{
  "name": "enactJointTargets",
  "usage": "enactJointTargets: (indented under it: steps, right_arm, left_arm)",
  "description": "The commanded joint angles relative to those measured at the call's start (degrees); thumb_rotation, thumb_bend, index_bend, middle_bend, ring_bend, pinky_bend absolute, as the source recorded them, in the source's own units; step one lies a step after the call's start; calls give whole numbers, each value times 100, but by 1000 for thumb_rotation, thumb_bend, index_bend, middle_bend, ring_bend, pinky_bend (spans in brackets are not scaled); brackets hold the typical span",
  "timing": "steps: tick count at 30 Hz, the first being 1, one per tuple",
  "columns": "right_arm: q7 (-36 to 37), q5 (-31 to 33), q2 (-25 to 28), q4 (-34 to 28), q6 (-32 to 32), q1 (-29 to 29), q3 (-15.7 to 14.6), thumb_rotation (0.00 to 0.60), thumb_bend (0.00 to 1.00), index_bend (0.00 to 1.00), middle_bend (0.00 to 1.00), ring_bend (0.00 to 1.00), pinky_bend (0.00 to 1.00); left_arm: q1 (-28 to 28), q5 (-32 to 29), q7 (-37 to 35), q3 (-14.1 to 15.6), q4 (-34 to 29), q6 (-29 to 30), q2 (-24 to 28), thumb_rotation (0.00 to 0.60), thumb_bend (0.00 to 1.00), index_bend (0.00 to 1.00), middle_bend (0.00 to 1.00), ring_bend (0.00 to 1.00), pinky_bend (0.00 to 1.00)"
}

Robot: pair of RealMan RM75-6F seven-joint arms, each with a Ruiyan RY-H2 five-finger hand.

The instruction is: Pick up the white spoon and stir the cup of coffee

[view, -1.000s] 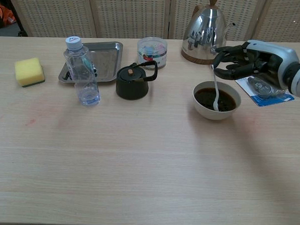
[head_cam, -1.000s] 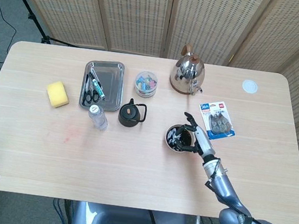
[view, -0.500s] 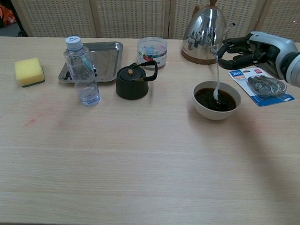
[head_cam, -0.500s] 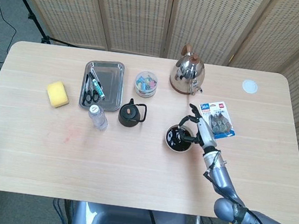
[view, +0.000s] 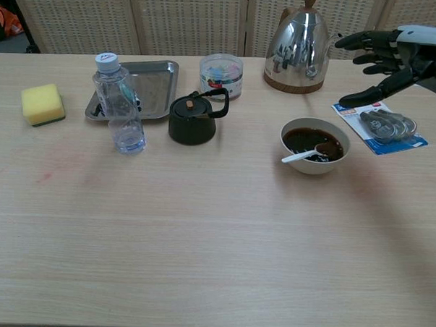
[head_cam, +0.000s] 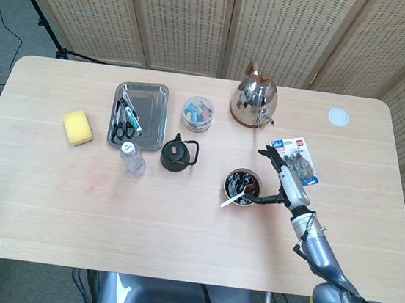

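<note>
step: stirring apparently finishing | right hand (view: 385, 58) hovering spread, holding nothing | white spoon (view: 303, 154) lying in coffee cup (view: 315, 145) | next: probably retreating clear

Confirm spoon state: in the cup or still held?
In the cup. White spoon leans on the cup rim; right hand is spread, clear of it.
</note>
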Motion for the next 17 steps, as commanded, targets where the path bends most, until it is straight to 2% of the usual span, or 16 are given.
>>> enactJointTargets:
  steps: [1,4,10,17]
  right_arm:
    - [-416,-566,416,-391,522,-303,-241,600,0,110,0,0,0]
    - [-813,-1184,580,-364,1136,-603,-545,600,0,110,0,0,0]
    - [-1446,-2385,630,253,2605,-1286,-1134,600,0,110,0,0,0]
    - [-2128,-3125,642,1042,4021,-2119,-1636,600,0,93,0,0,0]
  left_arm:
    - [19,35,-43,9,20,44,13,600,0,0,0,0,0]
    - [45,71,-68,15,43,104,17,600,0,0,0,0,0]
    - [82,96,-14,14,75,175,-14,600,0,0,0,0,0]
    - [136,303,80,88,89,251,-56,600,0,0,0,0,0]
